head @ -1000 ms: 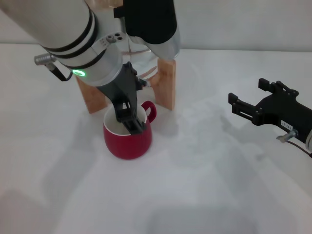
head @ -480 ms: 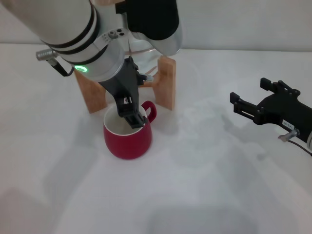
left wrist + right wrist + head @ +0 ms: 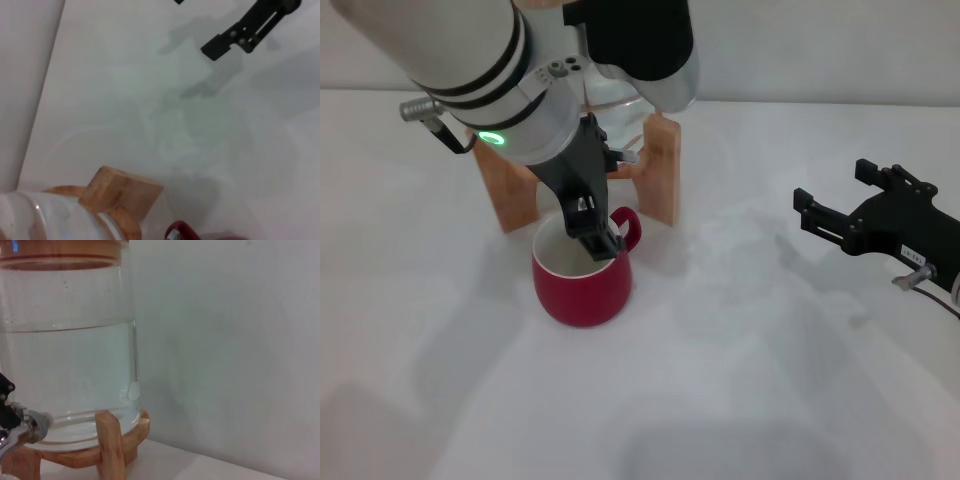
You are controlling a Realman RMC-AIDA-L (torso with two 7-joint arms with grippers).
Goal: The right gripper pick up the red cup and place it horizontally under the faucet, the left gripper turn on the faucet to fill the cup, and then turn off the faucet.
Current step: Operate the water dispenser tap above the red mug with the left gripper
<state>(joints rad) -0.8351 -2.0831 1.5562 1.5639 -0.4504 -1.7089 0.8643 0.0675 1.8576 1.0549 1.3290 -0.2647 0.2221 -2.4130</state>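
The red cup [image 3: 582,285] stands upright on the white table in front of the jar's wooden stand [image 3: 660,180], handle toward the stand. My left gripper [image 3: 603,245] hangs over the cup's mouth, its fingers apart, just in front of the faucet [image 3: 625,157]. The gripper hides most of the faucet in the head view. In the right wrist view the chrome faucet [image 3: 25,427] juts from the water jar [image 3: 70,340], with a black part of the left claw just above it. My right gripper [image 3: 835,195] is open and empty, far to the right of the cup.
The clear jar is mostly full of water and rests on the wooden stand [image 3: 107,440]. The left arm's thick body [image 3: 470,70] covers the jar in the head view. A pale wall rises behind the table. The left wrist view shows the stand [image 3: 120,192] and the right claw [image 3: 240,35].
My left gripper's tip has lifted a little and shifted slightly right over the cup. The cup has stayed put. The right gripper has barely moved.
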